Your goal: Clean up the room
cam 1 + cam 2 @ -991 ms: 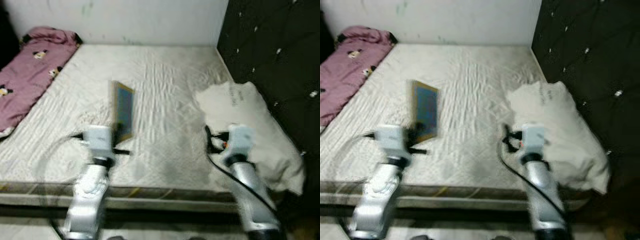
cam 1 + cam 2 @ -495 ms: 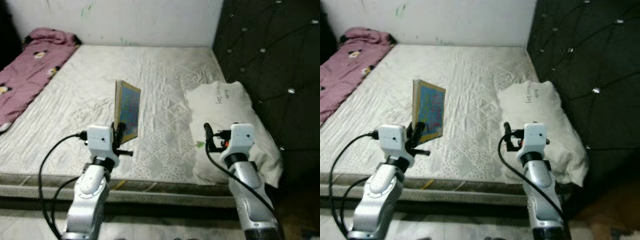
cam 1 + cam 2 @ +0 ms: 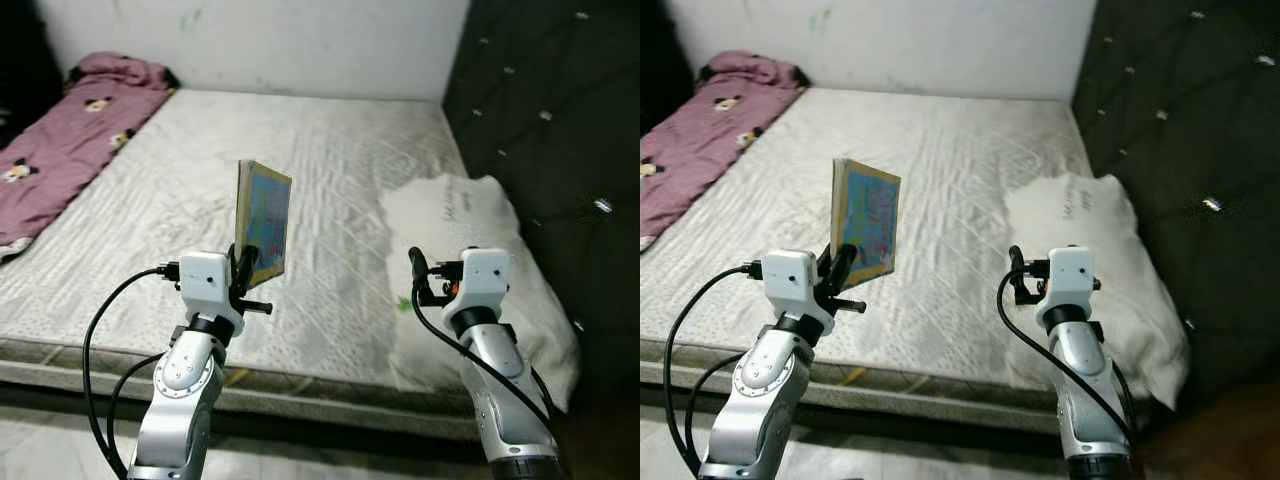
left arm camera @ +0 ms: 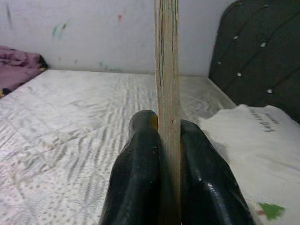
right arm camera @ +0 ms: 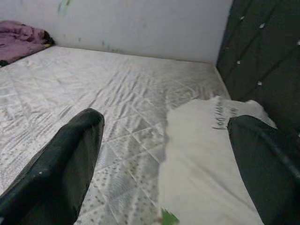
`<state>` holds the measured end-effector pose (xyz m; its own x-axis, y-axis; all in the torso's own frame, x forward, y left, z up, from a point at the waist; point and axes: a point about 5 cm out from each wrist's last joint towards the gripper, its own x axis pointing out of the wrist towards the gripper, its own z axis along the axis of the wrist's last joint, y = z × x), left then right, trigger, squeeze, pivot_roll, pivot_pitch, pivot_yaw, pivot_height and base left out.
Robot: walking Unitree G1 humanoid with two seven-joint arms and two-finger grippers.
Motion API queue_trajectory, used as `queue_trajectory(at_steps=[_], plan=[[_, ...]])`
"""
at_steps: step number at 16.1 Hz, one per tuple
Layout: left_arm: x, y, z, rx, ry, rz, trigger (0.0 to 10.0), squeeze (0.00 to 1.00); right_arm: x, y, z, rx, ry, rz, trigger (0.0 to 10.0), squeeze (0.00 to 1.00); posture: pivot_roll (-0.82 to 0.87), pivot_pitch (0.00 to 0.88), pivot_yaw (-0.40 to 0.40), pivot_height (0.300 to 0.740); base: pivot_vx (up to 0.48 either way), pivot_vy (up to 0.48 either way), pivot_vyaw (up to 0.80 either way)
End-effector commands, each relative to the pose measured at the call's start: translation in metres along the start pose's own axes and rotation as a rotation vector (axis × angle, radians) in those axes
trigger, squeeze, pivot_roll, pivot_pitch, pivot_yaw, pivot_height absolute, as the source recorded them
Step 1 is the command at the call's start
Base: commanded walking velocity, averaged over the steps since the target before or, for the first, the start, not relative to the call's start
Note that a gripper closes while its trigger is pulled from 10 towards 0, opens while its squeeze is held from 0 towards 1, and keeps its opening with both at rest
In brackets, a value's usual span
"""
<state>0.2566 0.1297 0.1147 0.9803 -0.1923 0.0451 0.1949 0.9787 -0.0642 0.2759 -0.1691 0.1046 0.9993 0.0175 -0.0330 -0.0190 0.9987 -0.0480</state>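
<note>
From my head cameras I see the bed [image 3: 330, 150] spread out before me, a white pillow [image 3: 480, 250] against the dark padded headboard [image 3: 560, 110] on my right and a purple blanket [image 3: 70, 140] bunched at the far left corner. My left gripper [image 3: 243, 275] holds a book [image 3: 263, 218] upright above the near part of the mattress, clamped at its lower corner, the colourful cover turned to my right. My right gripper [image 3: 1016, 275] hangs empty above the near end of the pillow.

In my left wrist view both fingers [image 4: 140, 183] press flat on either side of the book's [image 4: 167, 93] page edge, which stands straight up between them. It looks thin, stiff and light, a hardback or board book by my guess, so a pinch near one corner carries it, though it could swing or slip if I move fast; a hold nearer the spine would be steadier.

In my right wrist view the two fingers [image 5: 61, 168] are spread wide with nothing between them, the pillow [image 5: 211, 159] lying beyond.

Compared with half a second ago, the book sits slightly higher and further right in the frame, my grip on it unchanged. The whole scene has shifted too, with more blanket in view, so my head has moved. A second ago everything was blurred.
</note>
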Motion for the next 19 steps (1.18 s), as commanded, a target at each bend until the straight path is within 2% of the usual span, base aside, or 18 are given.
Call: queue_trajectory(at_steps=[1,7,9,11,13,14,15,16,18,19], plan=[[0.001,0.002,0.012,0.006,-0.063,0.000,10.0,0.00,0.002,0.001,0.002,-0.004,-0.007,0.005,10.0,0.00,0.00,0.000,0.016,0.740,0.368,0.000,0.00],[0.002,0.002,0.012,0.008,-0.064,0.007,10.0,0.00,0.002,0.002,0.001,-0.010,-0.007,0.008,10.0,0.00,0.01,0.000,0.015,0.740,0.361,0.000,0.00],[0.002,0.003,0.012,0.029,-0.067,0.032,10.0,0.00,0.003,0.002,0.002,-0.012,-0.008,0.009,10.0,0.00,0.01,0.000,0.016,0.740,0.000,0.000,0.00],[0.002,0.004,0.007,0.012,-0.040,0.071,10.0,0.00,0.003,0.001,0.001,-0.013,-0.009,0.006,10.0,0.00,0.01,0.000,0.016,0.740,0.000,0.000,0.00],[0.004,0.008,0.003,0.093,0.038,0.166,10.0,0.00,0.003,0.001,0.001,-0.015,-0.008,0.007,10.0,0.00,0.01,0.000,0.015,0.740,0.000,0.000,0.00],[0.002,0.009,0.003,0.080,0.034,0.144,10.0,0.00,0.003,0.003,0.001,-0.016,-0.007,0.010,10.0,0.00,0.01,0.000,0.015,0.740,0.000,0.000,0.00],[0.000,0.009,0.004,0.052,-0.010,0.076,10.0,0.00,0.003,0.003,0.001,-0.016,-0.008,0.012,10.0,0.00,0.01,0.000,0.014,0.740,0.000,0.000,0.00],[-0.003,0.014,0.000,0.038,0.004,0.112,10.0,0.00,0.004,0.003,0.001,-0.016,-0.008,0.012,10.0,0.00,0.01,0.000,0.011,0.740,0.000,0.000,0.00],[-0.004,0.014,-0.002,0.007,0.023,0.110,10.0,0.00,0.004,0.003,0.001,-0.012,-0.009,0.011,10.0,0.00,0.01,0.007,0.010,0.740,0.000,0.000,0.00],[-0.004,0.015,-0.001,0.021,0.030,0.129,10.0,0.00,0.004,0.002,0.002,-0.005,-0.012,0.011,10.0,0.00,0.01,0.017,0.010,0.740,0.000,0.000,0.00]])
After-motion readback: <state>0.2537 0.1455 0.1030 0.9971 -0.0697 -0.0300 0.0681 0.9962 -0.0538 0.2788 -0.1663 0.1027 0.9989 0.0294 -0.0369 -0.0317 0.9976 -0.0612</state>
